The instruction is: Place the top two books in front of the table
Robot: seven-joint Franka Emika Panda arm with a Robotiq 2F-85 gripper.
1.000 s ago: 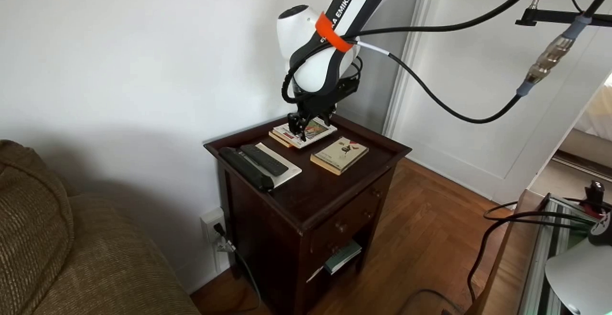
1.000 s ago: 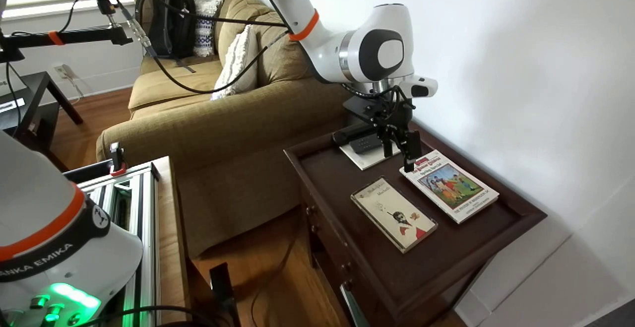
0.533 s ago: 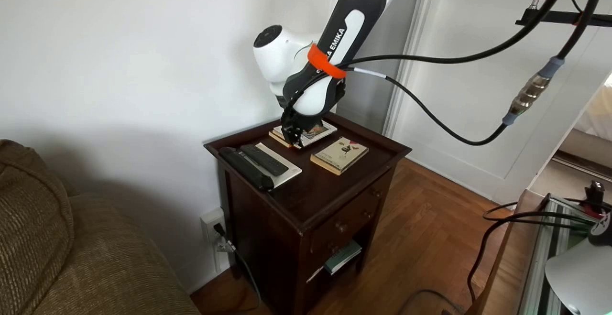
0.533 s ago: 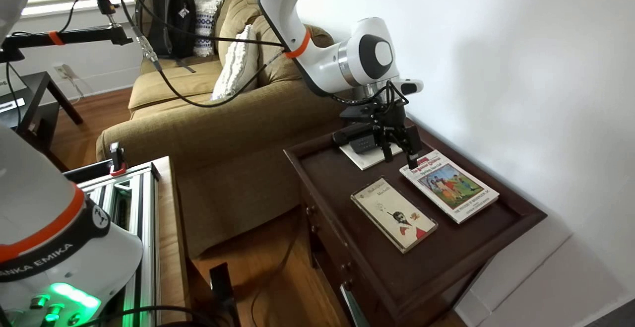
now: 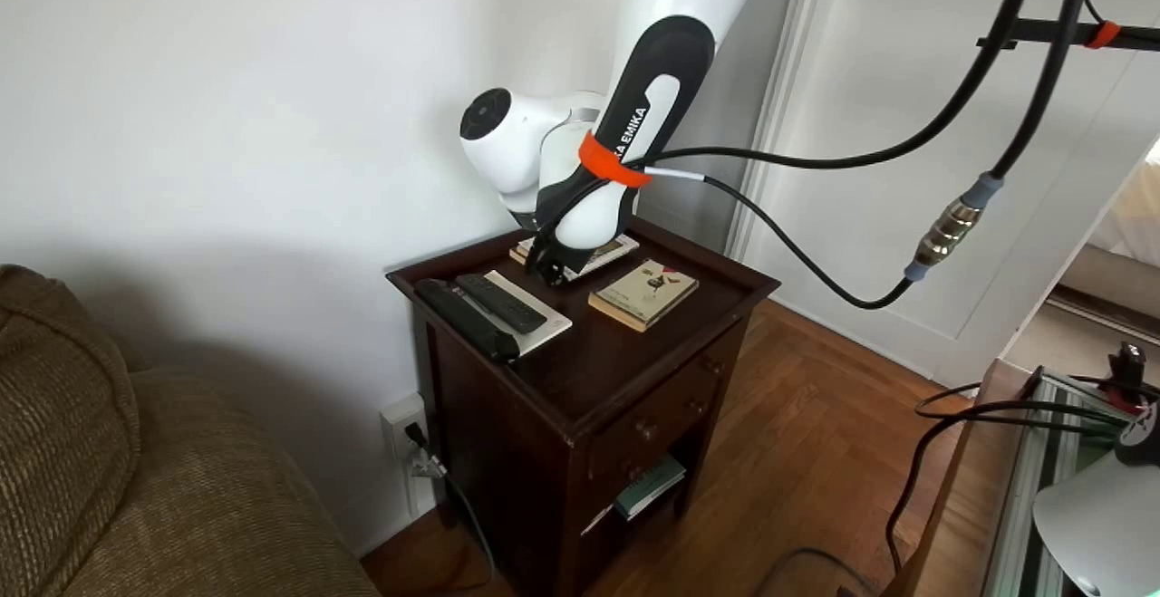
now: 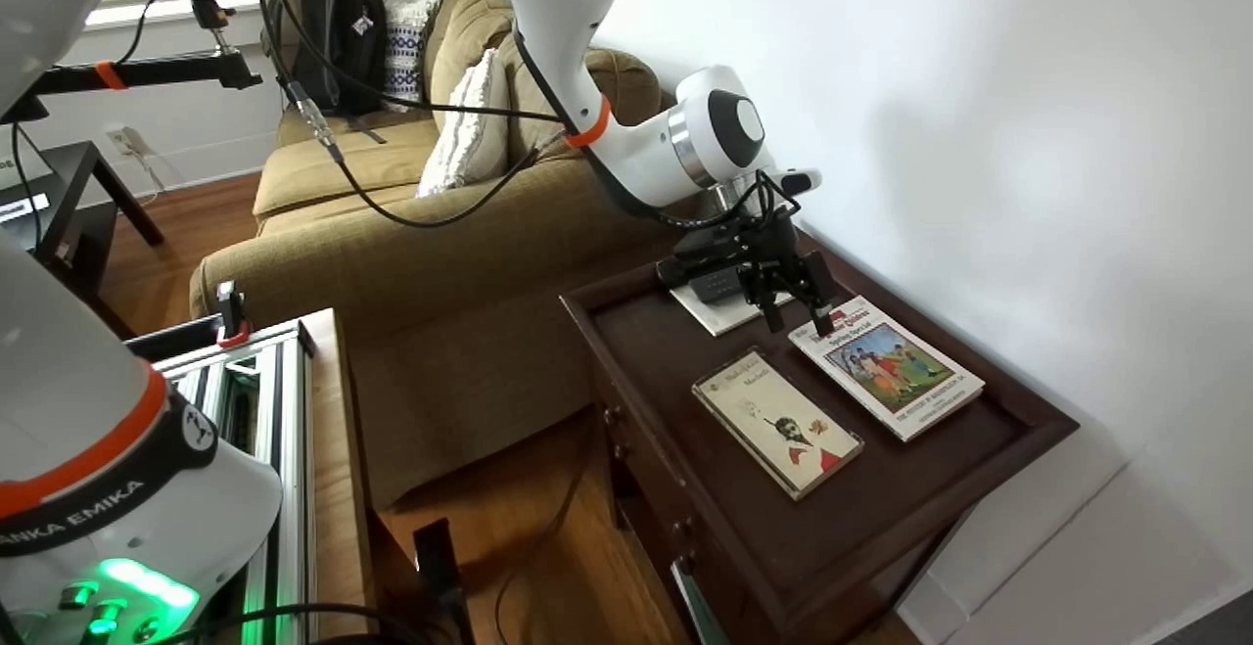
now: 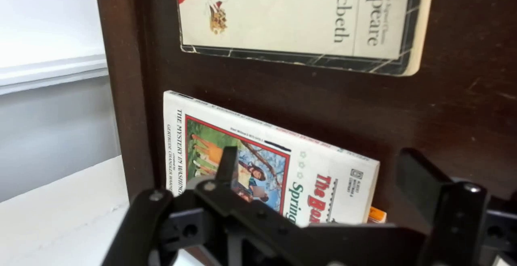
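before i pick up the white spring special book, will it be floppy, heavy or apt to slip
The white book looks like a slim paperback, so it probably flexes a little and feels fairly light. It lies on another book, whose orange corner pokes out, so a push might slide it off. Being flat, it likely won't roll.

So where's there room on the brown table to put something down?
The table has bare wood at its front corner by the sofa, between the Macbeth book and the remote, and past that book's end away from the sofa, to the rim. It's crowded along the wall: open jaws hang at the picture book.
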